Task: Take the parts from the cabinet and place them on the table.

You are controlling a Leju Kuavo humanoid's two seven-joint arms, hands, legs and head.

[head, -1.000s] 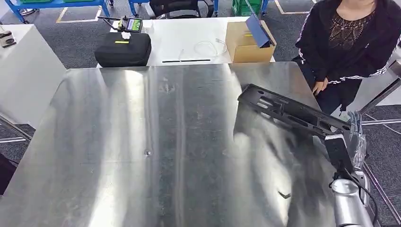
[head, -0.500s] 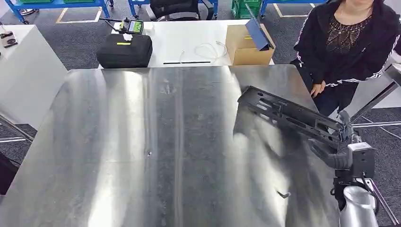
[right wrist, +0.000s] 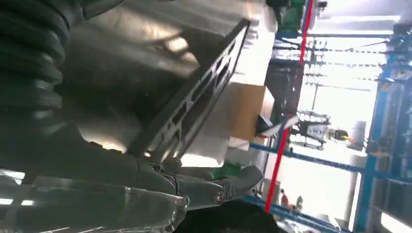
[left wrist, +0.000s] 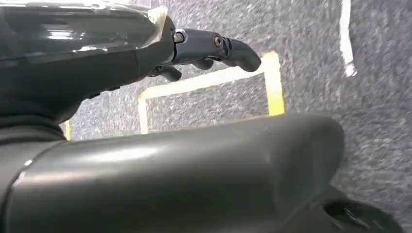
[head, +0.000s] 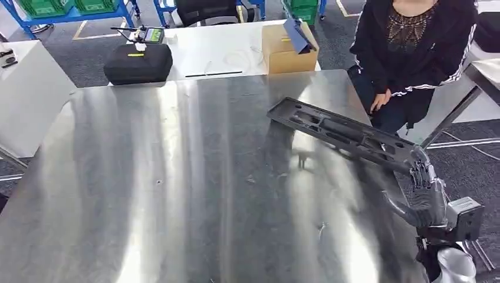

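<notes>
Fingers [head: 420, 172]: right hand [head: 426, 197] open at the near end of the part [head: 345, 132], lower right of frame.
Part: long black frame over the desk [head: 177, 177], centre right.
Left hand [left wrist: 214, 46]: fingers extended, empty.
Risk: part could tip or slip.

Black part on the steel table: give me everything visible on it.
The black part is a long, flat, matte bar, plastic by its look, with rows of elongated cutouts and raised ribs. It runs diagonally across the right side of the table, far end toward the middle, near end at the right edge. The right robot hand is open at that near end. Whether the far end rests on the table or hangs just above cannot be told.
</notes>
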